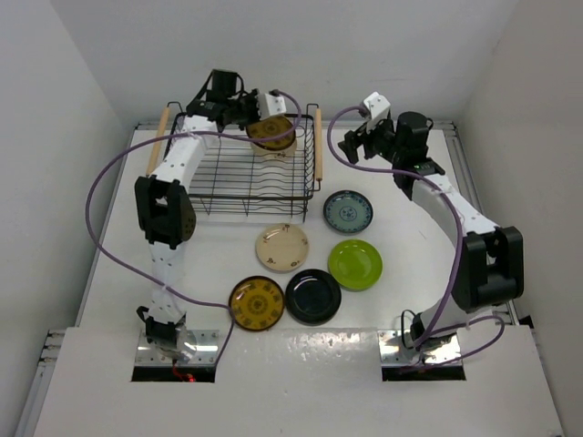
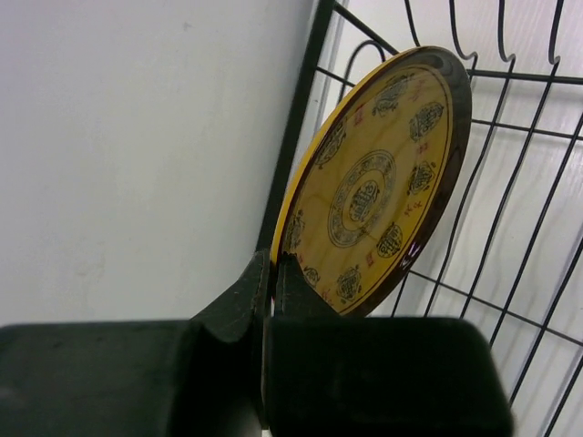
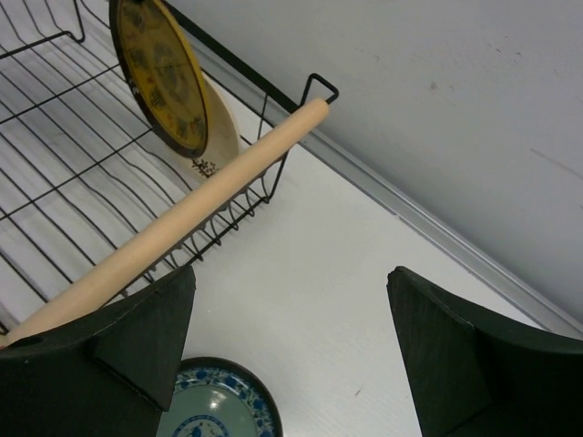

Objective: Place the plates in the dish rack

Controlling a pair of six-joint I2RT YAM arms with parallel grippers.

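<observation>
Plates lie flat on the table (image 1: pixel 401 296) nearest the arms: mustard plate (image 1: pixel 256 303), black plate (image 1: pixel 312 296), lime plate (image 1: pixel 354 264), cream plate (image 1: pixel 282 247), teal plate (image 1: pixel 347 211). Farther back, the right gripper (image 3: pixel 291 346) gapes wide and empty beside the dish rack (image 1: pixel 228 177). In the rack's far right corner, the left gripper (image 2: pixel 273 278) pinches a second mustard plate (image 2: pixel 378 177) upright by its rim.

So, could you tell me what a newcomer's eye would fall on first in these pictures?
Most likely the mustard patterned plate, pinched on edge by the left tool at the far right corner of the black wire dish rack. After that, the lime green plate, brightest of five lying flat on the table in front of the rack, and the right tool hanging open beside the rack's wooden handle.
</observation>
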